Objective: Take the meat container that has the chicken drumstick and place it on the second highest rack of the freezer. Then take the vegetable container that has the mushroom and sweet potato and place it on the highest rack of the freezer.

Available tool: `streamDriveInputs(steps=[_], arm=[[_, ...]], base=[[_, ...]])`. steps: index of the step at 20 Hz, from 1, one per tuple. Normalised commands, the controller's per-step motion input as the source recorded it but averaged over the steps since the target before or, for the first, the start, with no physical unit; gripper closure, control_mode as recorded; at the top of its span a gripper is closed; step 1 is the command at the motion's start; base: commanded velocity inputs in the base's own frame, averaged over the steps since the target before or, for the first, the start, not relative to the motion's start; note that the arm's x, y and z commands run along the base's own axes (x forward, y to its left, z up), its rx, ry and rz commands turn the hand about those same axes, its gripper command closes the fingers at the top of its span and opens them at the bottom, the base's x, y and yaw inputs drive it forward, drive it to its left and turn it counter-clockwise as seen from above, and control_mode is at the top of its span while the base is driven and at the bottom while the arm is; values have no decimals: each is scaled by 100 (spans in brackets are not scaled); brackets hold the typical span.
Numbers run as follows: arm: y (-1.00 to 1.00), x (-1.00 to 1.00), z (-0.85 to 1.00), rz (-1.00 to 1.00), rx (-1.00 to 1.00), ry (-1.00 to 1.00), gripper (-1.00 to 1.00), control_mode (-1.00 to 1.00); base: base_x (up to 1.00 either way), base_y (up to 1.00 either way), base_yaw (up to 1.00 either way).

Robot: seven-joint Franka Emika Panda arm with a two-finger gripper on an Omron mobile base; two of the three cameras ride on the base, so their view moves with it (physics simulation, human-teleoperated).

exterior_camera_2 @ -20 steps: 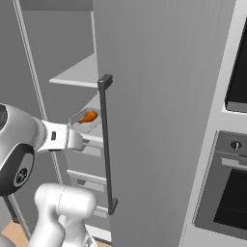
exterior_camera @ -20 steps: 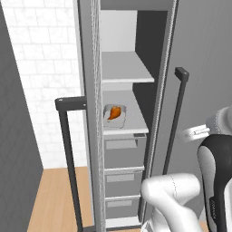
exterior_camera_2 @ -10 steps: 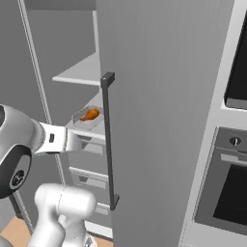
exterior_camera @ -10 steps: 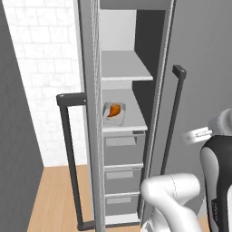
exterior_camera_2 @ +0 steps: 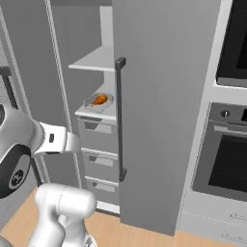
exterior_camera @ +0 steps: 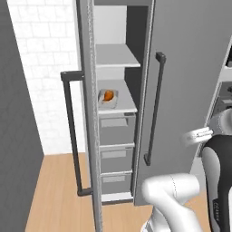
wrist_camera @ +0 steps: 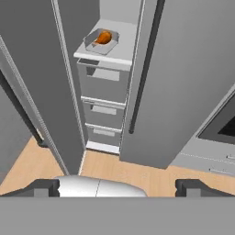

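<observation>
Hand view: gripper spread wide, holding nothing, its dark tips at the bottom edge, well back from the freezer. The freezer door stands open to the left, its long dark handle facing the brick wall. A tray with the drumstick sits on the lower of the two shelves, directly above the three drawers. The highest rack is bare (as seen in the left base view). Right base view: the tray sits near the shelf's front edge, beside the neighbouring closed door with its bar handle; the oven lies further right.
</observation>
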Motion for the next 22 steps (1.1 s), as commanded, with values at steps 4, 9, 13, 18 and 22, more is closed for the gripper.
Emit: streamDriveInputs(steps=[4, 9, 13, 18, 22], arm=[[0, 0, 0, 0, 0, 0, -100, 100], [0, 0, 0, 0, 0, 0, -100, 100], [0, 0, 0, 0, 0, 0, -100, 100], [0, 0, 0, 0, 0, 0, -100, 100], [0, 0, 0, 0, 0, 0, -100, 100]], base=[[-74, -26, -34], [-46, -68, -55], [-7, -91, -61], [19, -98, -44], [53, -86, -28]])
